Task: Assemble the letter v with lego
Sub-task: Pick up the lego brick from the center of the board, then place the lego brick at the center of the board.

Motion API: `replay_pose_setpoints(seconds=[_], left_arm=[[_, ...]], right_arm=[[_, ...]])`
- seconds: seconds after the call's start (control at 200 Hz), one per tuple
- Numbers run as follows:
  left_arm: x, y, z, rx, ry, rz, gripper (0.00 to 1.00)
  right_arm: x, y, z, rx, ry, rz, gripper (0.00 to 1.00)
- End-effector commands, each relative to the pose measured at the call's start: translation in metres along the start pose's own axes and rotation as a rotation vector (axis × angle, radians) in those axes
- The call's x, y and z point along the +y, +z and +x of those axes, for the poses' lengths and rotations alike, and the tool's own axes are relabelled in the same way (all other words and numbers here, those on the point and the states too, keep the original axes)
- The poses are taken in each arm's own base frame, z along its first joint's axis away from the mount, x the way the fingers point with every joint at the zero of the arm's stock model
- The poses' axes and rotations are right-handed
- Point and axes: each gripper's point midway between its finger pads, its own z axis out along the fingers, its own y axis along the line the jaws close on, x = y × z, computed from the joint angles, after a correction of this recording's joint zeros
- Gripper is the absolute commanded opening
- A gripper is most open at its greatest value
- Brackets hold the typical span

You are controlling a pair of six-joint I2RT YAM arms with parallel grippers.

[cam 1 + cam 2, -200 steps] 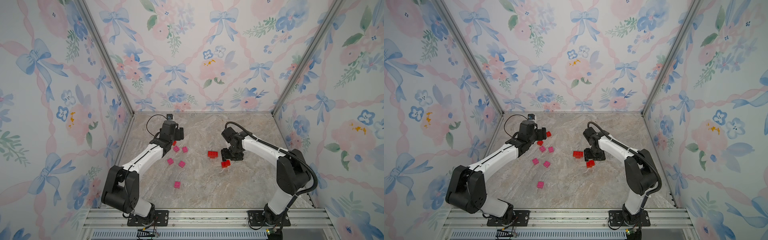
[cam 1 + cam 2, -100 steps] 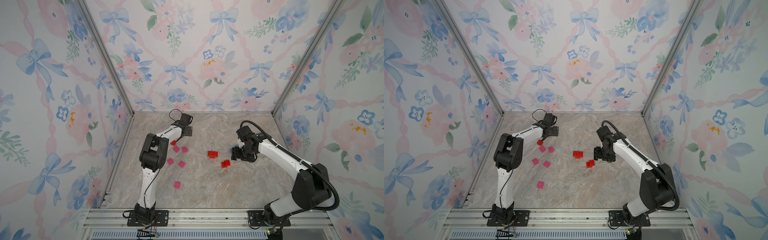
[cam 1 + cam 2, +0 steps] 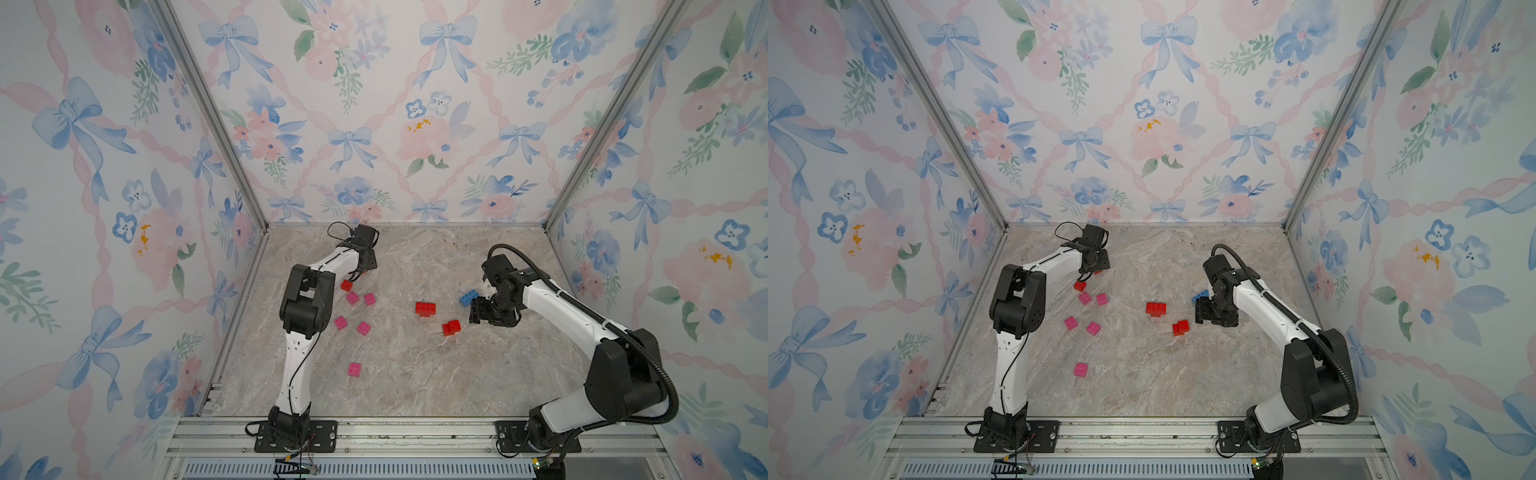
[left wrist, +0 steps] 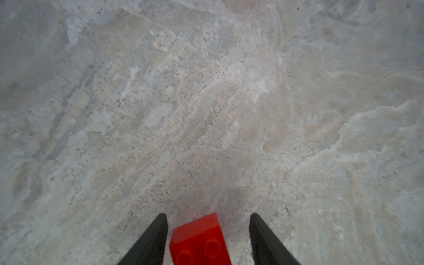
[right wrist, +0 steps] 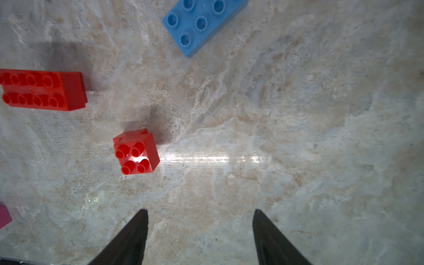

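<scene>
Blue brick (image 3: 1198, 297): flat on desk (image 3: 415, 382), studs up, long axis diagonal to desk edges. Partly hidden behind right gripper (image 5: 199, 213) in a top view, cut off in wrist view. Long red block (image 3: 425, 308): axis along front edge. Fingers of right gripper: apart, empty. Left gripper (image 4: 207, 215): fingers apart astride red brick (image 4: 199, 241) at desk rear left, gap on one side, brick cut off by frame.

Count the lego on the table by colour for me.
Pink bricks: 5
Red pieces: 4, one between the open left pincer tips; two look like joined bricks, so there may be more red bricks
Blue brick: 1
Total: 10 pieces
</scene>
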Motion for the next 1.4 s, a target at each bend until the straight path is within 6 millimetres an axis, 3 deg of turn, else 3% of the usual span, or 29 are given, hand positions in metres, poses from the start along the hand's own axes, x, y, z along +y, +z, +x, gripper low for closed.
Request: replay_pose_setpoints(seconds=[0.0,0.315,0.43,0.535,0.615,0.73,0.87,0.97,1.09,1.365,1.395], left_arm=[[0.007,0.008,0.018,0.053,-0.020,-0.019,0.58],[0.008,0.003,0.021,0.036,0.014,-0.058,0.34],[0.002,-0.018,0.013,0.003,0.038,-0.052,0.23],[-0.012,-0.059,0.011,-0.028,0.070,-0.026,0.14],[-0.028,-0.101,0.032,-0.042,0.099,0.019,0.11],[-0.042,-0.155,0.088,-0.030,0.101,0.085,0.02],[-0.055,-0.186,0.170,0.031,0.088,0.137,0.00],[-0.064,-0.192,0.214,0.064,0.085,0.142,0.00],[-0.071,-0.184,0.247,0.103,0.123,0.128,0.00],[-0.080,-0.161,0.275,0.186,0.172,0.155,0.00],[-0.081,-0.159,0.278,0.196,0.179,0.158,0.05]], right_arm=[[-0.006,-0.007,0.003,-0.010,-0.003,-0.006,0.72],[-0.010,-0.004,0.006,-0.005,0.003,-0.003,0.71],[-0.014,-0.006,0.003,-0.022,0.024,-0.006,0.71],[-0.021,-0.008,-0.002,-0.041,0.076,-0.018,0.70],[-0.029,-0.008,-0.003,-0.053,0.117,-0.022,0.70],[-0.034,-0.005,-0.004,-0.066,0.139,-0.029,0.69],[-0.033,-0.002,-0.004,-0.069,0.123,-0.035,0.69],[-0.032,-0.002,-0.003,-0.067,0.114,-0.038,0.68],[-0.033,-0.001,-0.002,-0.069,0.108,-0.037,0.68],[-0.035,-0.005,0.001,-0.072,0.113,-0.024,0.69],[-0.036,-0.006,0.002,-0.075,0.114,-0.020,0.69]])
